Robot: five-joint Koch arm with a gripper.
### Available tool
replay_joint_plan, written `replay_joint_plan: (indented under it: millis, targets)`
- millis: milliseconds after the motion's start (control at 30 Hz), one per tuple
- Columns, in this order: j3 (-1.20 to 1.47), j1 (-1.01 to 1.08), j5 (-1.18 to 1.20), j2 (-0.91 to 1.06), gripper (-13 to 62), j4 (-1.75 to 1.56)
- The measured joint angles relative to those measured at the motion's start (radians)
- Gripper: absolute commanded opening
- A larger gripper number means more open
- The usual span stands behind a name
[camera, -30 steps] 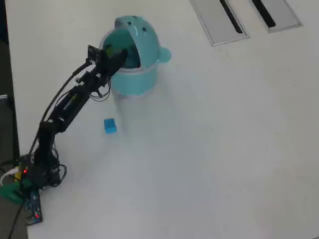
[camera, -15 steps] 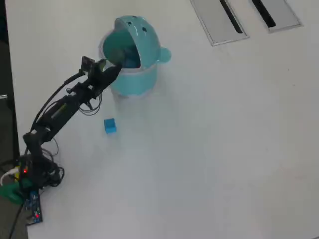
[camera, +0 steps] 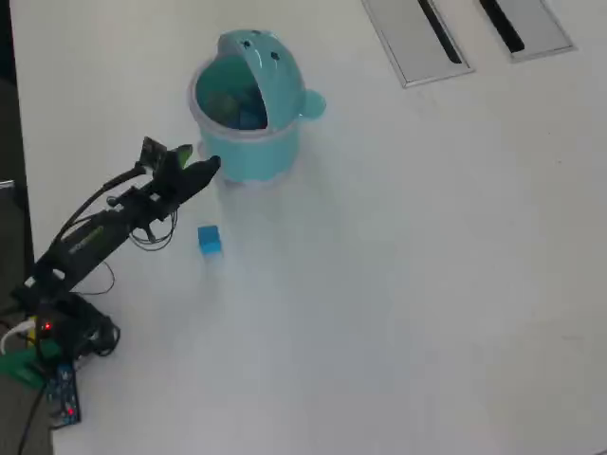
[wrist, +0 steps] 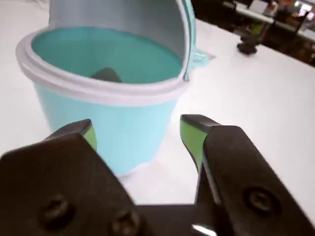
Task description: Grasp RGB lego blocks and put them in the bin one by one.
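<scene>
Black end effector [wrist: 138,135] with green-padded tips spread apart, empty, just beside round light-teal plastic bin [camera: 248,104]. Small blue cube block [camera: 210,240] on white worktop [camera: 427,265], near arm. Two grey slotted panels [camera: 465,33] far off.

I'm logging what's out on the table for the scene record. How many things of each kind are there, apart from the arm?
Blue lego block on the table: 1
Teal bin, lid swung open: 1
Grey slotted panels at the table's far edge: 2
Total: 4
What lies inside the bin is too blurred to count.
</scene>
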Motion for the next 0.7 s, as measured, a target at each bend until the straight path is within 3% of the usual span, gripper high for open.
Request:
replay_joint_plan:
  millis: [367, 700]
  targets:
    - [0.192, 0.002, 0.255, 0.153, 31.6, 0.064]
    - [0.298, 0.043, 0.302, 0.201, 31.6, 0.199]
